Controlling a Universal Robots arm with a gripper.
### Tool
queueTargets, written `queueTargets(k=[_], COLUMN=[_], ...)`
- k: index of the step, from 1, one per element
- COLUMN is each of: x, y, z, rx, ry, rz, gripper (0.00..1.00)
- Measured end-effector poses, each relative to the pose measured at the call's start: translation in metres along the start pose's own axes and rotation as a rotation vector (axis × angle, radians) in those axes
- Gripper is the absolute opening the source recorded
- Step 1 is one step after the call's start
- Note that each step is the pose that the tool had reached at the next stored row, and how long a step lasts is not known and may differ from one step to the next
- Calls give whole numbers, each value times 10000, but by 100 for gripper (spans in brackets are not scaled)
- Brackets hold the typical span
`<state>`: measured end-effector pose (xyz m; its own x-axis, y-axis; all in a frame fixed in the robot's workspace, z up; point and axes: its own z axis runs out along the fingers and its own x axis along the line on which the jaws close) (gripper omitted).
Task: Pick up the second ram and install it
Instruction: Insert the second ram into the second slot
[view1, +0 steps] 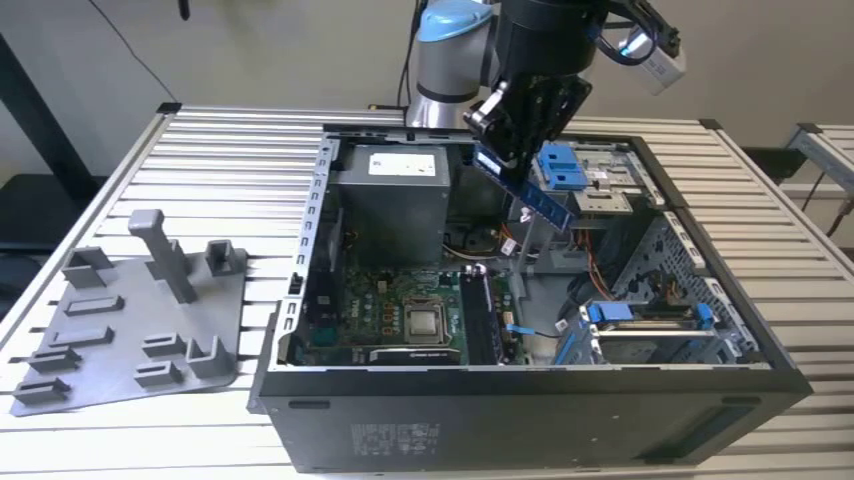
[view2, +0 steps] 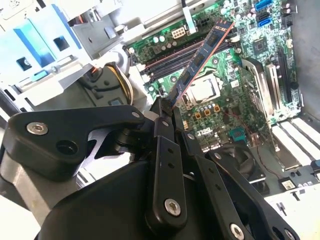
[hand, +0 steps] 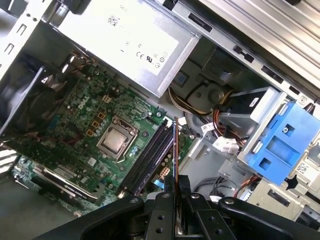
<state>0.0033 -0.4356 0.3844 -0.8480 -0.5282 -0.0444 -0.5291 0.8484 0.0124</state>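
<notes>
The second ram (view1: 535, 196) is a slim dark stick, tilted in the air above the open computer case (view1: 534, 400). My gripper (view1: 509, 122) is shut on its upper end. In the second wrist view the ram (view2: 202, 60) sticks out from my gripper (view2: 167, 112) over the green motherboard (view2: 250, 65), above the dark memory slots (view2: 167, 62). The first wrist view shows the ram (hand: 175, 150) edge-on, rising from my gripper (hand: 174, 194) beside the memory slots (hand: 147, 157) and apart from them.
A grey power-supply box (view1: 391, 190) fills the case's back corner. Blue drive brackets (view1: 561, 165) and cables (hand: 220, 120) sit close to the ram. The processor socket (hand: 117, 140) lies beside the slots. A grey holder tray (view1: 134, 320) rests on the slatted table (view1: 200, 150) at the exterior view's left.
</notes>
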Motion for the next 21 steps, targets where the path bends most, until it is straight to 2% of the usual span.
queueTargets(k=[21], x=[0], y=[0], z=[0], rx=[20], ry=[-6], rz=[435], gripper=[14])
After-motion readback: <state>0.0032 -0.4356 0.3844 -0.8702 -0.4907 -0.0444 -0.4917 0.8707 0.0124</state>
